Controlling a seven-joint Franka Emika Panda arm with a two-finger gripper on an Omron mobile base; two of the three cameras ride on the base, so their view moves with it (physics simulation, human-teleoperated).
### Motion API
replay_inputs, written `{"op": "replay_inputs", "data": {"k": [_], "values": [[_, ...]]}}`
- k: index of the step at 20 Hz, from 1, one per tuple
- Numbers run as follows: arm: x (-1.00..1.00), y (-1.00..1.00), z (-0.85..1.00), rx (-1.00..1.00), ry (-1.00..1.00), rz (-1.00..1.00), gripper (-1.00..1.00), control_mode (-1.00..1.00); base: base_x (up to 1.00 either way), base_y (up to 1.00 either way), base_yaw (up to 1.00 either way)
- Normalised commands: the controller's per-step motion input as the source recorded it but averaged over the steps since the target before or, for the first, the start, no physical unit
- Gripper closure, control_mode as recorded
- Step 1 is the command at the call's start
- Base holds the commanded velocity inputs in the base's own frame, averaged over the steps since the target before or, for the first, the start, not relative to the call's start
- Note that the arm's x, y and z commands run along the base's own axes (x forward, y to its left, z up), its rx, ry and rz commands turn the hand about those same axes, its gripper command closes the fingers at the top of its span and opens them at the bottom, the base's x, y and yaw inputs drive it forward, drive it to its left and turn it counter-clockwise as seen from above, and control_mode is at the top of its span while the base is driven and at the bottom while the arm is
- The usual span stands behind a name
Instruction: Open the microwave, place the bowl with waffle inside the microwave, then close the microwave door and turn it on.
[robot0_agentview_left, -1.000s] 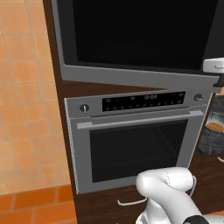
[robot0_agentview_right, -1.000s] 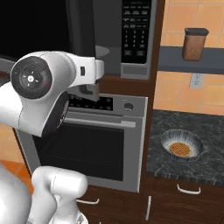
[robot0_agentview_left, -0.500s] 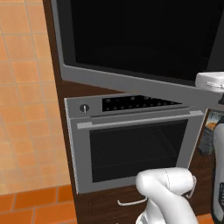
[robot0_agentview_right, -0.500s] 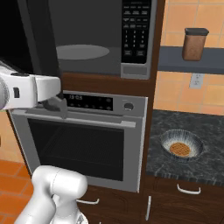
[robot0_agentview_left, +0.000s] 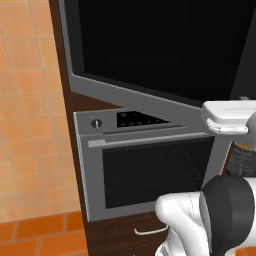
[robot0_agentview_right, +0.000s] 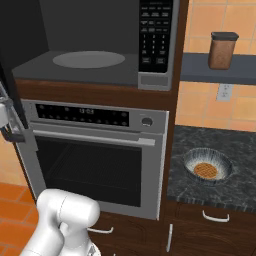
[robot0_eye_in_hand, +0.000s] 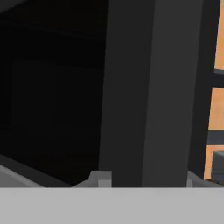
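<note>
Orange tiles cover the walls either side of a dark wood column that holds the microwave (robot0_agentview_right: 100, 55) above the oven (robot0_agentview_right: 95, 155). To the right, a speckled dark bench (robot0_agentview_right: 235, 150) carries the bowl with waffle (robot0_agentview_right: 206, 167), and a brown canister (robot0_agentview_right: 222, 50) stands on a shelf above it.

By my reading, the opening step is nearly finished. The microwave door (robot0_agentview_left: 160, 55) stands swung wide, its black glass turned out toward the left base camera, and the cavity with its round turntable (robot0_agentview_right: 89, 59) is plainly bare. The bowl sits untouched on the bench, well apart from the arm.

The arm reaches up and out to the door's free edge. Its white wrist shows at the right of the left base view, and at the left margin of the right base view the claw (robot0_agentview_right: 7, 122) appears against the dark door edge. The hand view looks straight at a dark vertical bar, with the two fingertips (robot0_eye_in_hand: 100, 178) rising on either side of it, so I judge the claw pinches the door's handle, jaws about half spread around it.

Next, I'd expect it to let go, pull clear of the door, and swing right and down to the bowl's rim.
</note>
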Motion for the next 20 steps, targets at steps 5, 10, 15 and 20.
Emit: {"op": "replay_inputs", "data": {"k": [5,10,15,20], "values": [[0.0,1.0,0.03,-0.08,-0.11,-0.1,1.0,-1.0,0.0,0.0,0.0],[0.0,1.0,0.07,-0.01,-0.01,-0.05,1.0,-1.0,0.0,0.0,0.0],[0.05,1.0,0.0,0.0,-0.04,-0.02,1.0,-1.0,0.0,0.0,0.0],[0.21,0.87,0.0,0.0,-0.06,-0.01,-1.0,-1.0,0.0,0.0,0.0]]}}
